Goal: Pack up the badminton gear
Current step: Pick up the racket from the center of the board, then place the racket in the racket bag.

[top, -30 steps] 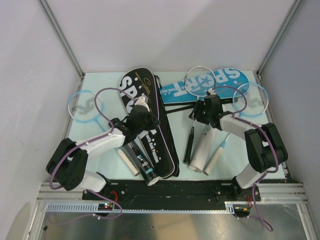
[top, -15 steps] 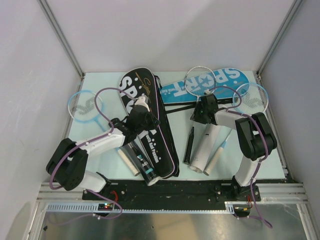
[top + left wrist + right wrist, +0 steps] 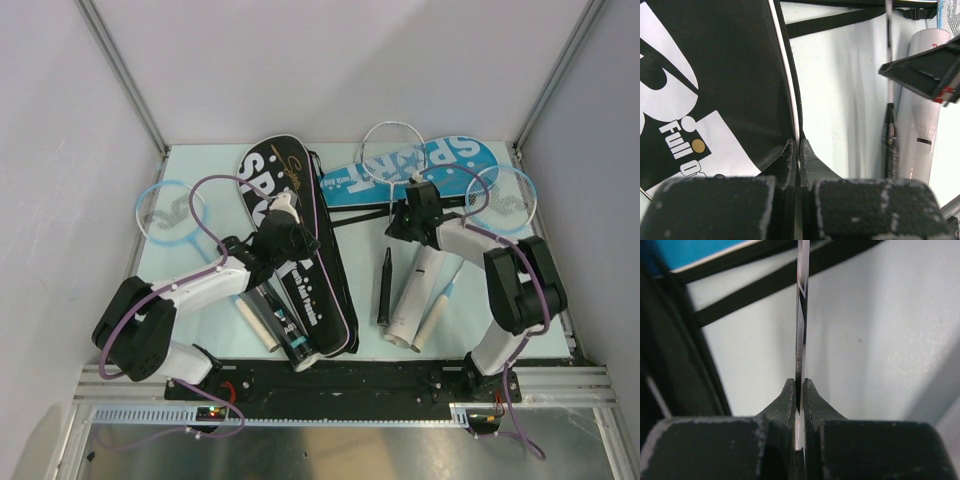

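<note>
Overhead view: pale mint desk (image 3: 215, 175), two robot arms based at 6 o'clock.

The left fingers (image 3: 786, 161) are clenched on the zipped edge of a black racket-shaped cover w/ white "SPORT" lettering (image 3: 290, 190). This cover lies centre-left and runs from 12 towards 6 o'clock.

The right fingers (image 3: 785, 400) are clenched on the thin shaft of a silver-framed racket (image 3: 393, 150). Its head sits near 12 o'clock over a blue racket-shaped cover w/ white "SPORT" lettering (image 3: 440, 160). Its black grip (image 3: 384, 287) points towards 6 o'clock.

Just right of that grip lies a long white tube (image 3: 412, 300). Just beside the tube lies the white handle of a light-blue-framed racket (image 3: 503, 195), whose head is at 2 o'clock.

A second light-blue-framed racket (image 3: 170, 212) has its head at 9 o'clock, apart from the other gear, w/ its shaft passing under the left arm.

Near 7 o'clock that racket's white handle (image 3: 258, 322) and a black tube w/ white print (image 3: 288, 330) lie against the black cover's lower end.
</note>
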You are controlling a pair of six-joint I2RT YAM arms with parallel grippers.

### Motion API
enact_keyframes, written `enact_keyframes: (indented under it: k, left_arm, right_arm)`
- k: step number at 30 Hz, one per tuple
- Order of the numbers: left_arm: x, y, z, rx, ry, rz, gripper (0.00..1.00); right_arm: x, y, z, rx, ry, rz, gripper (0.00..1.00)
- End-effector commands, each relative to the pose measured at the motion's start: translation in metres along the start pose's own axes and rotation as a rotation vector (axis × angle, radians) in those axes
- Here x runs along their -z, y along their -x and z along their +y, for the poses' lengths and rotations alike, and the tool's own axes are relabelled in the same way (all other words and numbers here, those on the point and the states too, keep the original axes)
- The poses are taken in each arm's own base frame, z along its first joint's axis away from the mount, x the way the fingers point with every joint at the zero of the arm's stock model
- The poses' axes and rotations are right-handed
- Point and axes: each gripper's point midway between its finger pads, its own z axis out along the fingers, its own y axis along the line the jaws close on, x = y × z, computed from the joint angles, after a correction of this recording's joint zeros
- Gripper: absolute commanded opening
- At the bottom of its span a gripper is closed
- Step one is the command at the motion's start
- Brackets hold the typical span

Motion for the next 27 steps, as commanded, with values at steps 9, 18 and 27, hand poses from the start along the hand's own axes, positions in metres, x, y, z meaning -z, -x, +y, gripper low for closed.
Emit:
enact_keyframes:
  k: [9,18,27]
  left_arm:
    - [0.008,0.029,-0.011,-0.022,-0.028,-0.095,0.00]
    - [0.008,0.029,-0.011,-0.031,-0.033,-0.094,0.00]
    - [0.010,0.033,-0.016,-0.038,-0.049,-0.100,0.00]
  right_arm:
    - [0.099,0.038,0.041,0.100,0.136,-0.091,0.00]
    - [0.168,-0.035,0.023,0.268,0.091,0.031,0.00]
    - [0.183,-0.101,0.013,0.431,0.025,0.087,0.00]
